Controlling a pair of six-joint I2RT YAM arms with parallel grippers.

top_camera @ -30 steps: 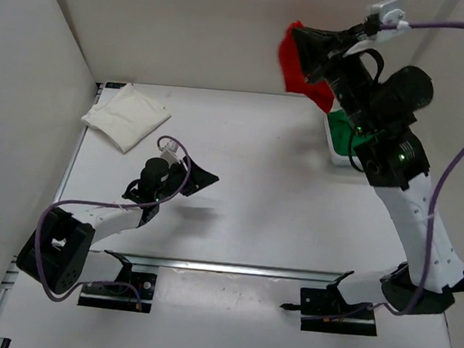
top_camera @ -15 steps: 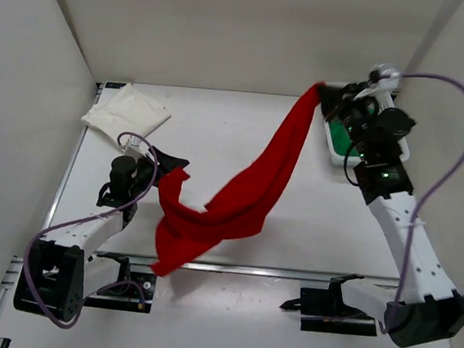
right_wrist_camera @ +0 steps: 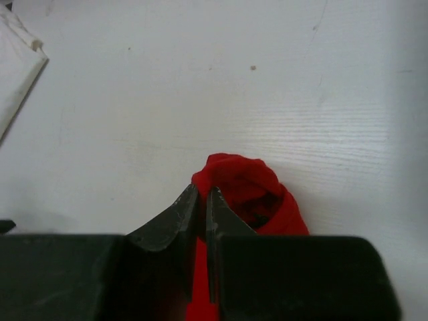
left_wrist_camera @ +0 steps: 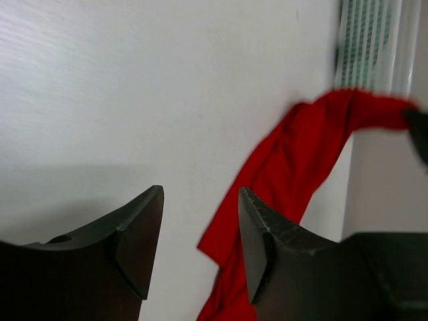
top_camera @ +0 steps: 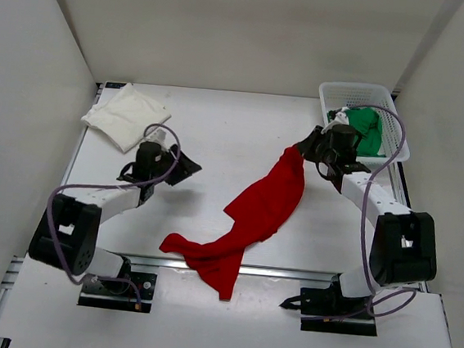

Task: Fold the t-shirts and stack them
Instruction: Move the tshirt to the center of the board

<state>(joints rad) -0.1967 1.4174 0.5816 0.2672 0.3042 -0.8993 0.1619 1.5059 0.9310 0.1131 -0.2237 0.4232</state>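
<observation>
The red t-shirt (top_camera: 248,217) lies stretched in a long diagonal strip across the table, from the front middle up to my right gripper (top_camera: 302,150). That gripper is shut on the shirt's upper end, which bunches around its fingertips in the right wrist view (right_wrist_camera: 244,190). My left gripper (top_camera: 190,168) is open and empty, low over the table, left of the shirt; the shirt (left_wrist_camera: 294,167) shows beyond its fingers. The cream-white t-shirt (top_camera: 125,115) lies folded at the back left. The green t-shirt (top_camera: 368,128) sits in the white mesh basket (top_camera: 363,94).
The basket stands at the back right corner by the wall. White walls close in the table at the back and both sides. A metal rail (top_camera: 231,266) runs along the near edge; the shirt's lower end drapes over it.
My right arm swung down from high in the air and laid the red shirt along the table. The basket is now uncovered. My left gripper moved slightly away from the shirt.
</observation>
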